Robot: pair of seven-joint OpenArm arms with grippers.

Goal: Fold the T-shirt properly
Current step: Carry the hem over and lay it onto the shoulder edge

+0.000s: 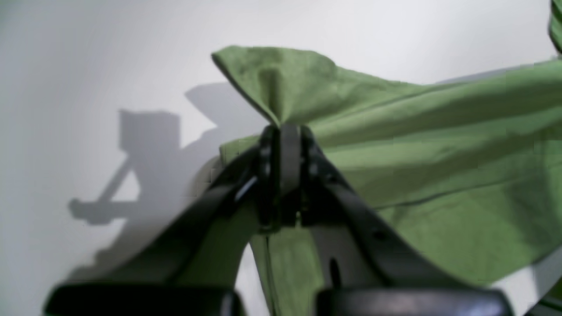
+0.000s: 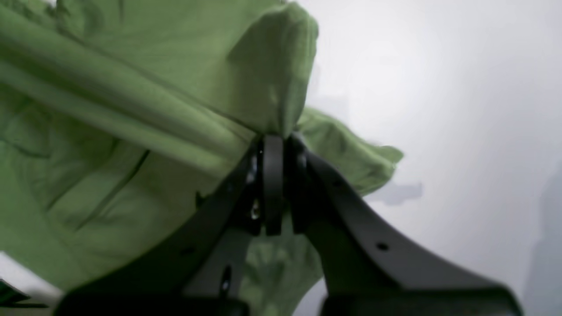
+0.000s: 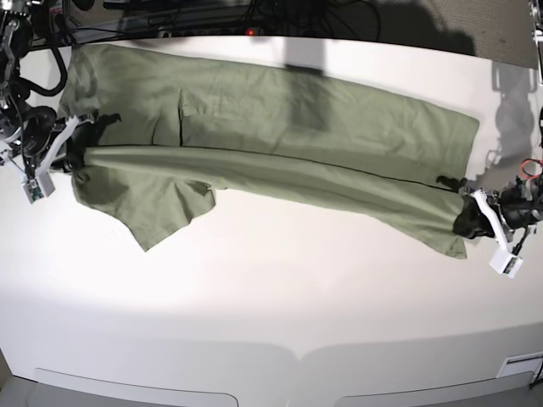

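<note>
left end effector (image 1: 283,131) and right end effector (image 2: 273,142) each clamped on the t-shirt (image 3: 280,144), stretched across table (image 3: 271,297)

Surface: a smooth white table (image 3: 271,297) with a curved front edge, and it's carrying the whole scene.
On it: one wrinkled sage-green short-sleeved cotton T-shirt (image 3: 280,127), stretched long across the far half, reaching nearly from side to side.
Lie of the cloth: a lengthwise fold ridge runs along its middle; one sleeve juts toward the near side at the base view's left.
Near half: bare white, brightly lit.
Shadows: dark patches fall on the cloth and the far edge.
</note>
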